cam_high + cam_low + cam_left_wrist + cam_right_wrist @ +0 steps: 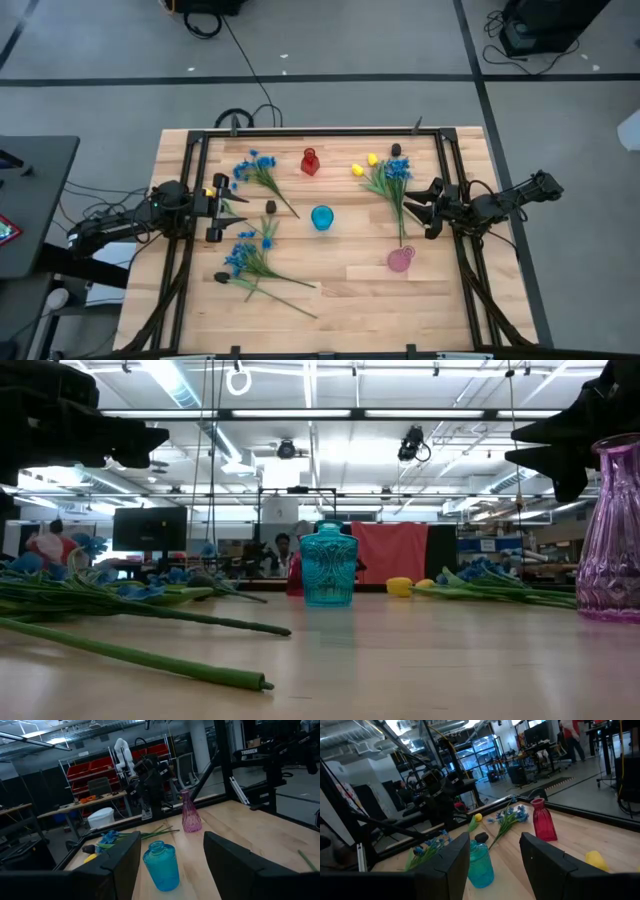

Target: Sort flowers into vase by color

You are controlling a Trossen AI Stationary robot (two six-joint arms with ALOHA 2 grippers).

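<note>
A blue vase (321, 217) stands mid-table, flanked by two idle arms. The left gripper (222, 207) and right gripper (417, 205) hover on opposite sides of it, jaws spread and empty. Blue flowers (250, 258) lie near the left gripper, with more (392, 180) near the right, between a red vase (309, 162) and a pink vase (400, 259).

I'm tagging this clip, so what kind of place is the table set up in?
Likely a robotics lab or workshop: shelving with red storage bins, workbenches with monitors, another robot arm, and ceiling strip lights beyond the wooden table.
</note>
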